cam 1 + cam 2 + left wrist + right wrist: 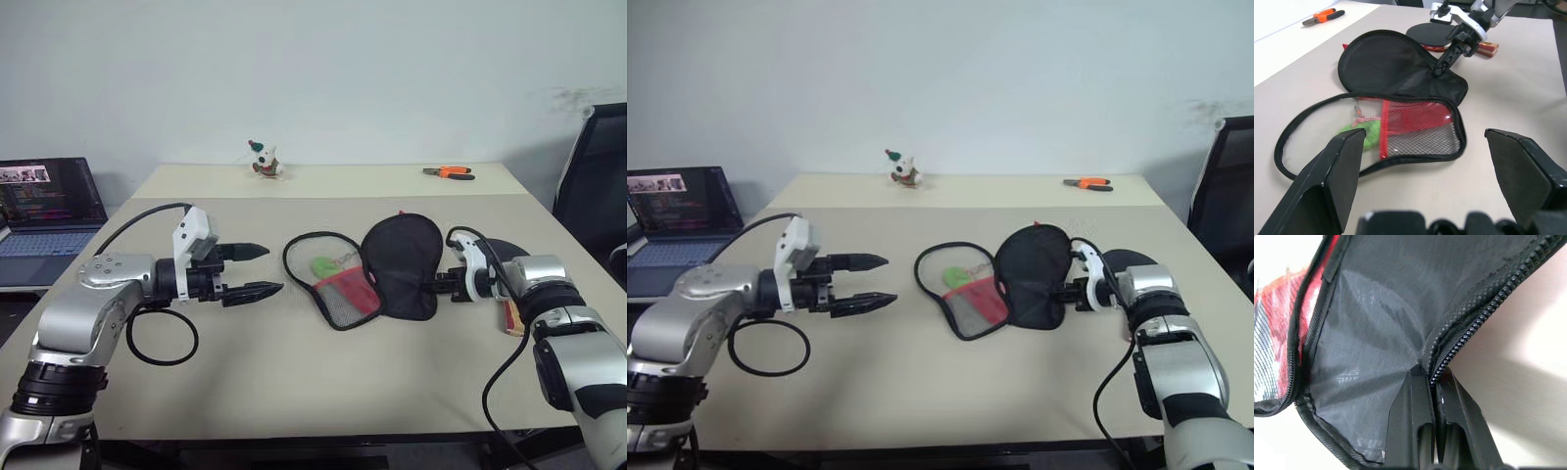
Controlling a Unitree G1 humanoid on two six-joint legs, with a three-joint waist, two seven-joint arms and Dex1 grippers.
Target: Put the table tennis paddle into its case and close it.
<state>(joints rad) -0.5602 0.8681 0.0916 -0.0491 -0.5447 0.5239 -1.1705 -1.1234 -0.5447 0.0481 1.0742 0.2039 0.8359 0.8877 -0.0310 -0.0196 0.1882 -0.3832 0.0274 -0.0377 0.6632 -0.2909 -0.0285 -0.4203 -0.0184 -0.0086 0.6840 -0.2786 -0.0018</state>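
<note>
The case (392, 262) lies unzipped and spread open in the middle of the table. Its black fabric half (1386, 63) is on the right. Its other half, with a red panel under a mesh pocket (1418, 129) and a green pull tag (323, 265), is on the left. My right gripper (432, 284) is shut on the zipper rim (1469, 328) of the black half. The table tennis paddle (1434, 33) lies flat just behind that gripper, with its pale wooden handle (1488, 47) beside my right wrist. My left gripper (257, 269) hovers open, left of the case, pointing at it with nothing between its fingers.
Orange-handled pliers (449, 172) and a small toy figure (265, 160) sit near the far edge of the beige table (294, 392). A laptop (49, 211) stands off the table's left side and a black chair (596, 176) at the right. A black cable loop (162, 338) hangs under my left arm.
</note>
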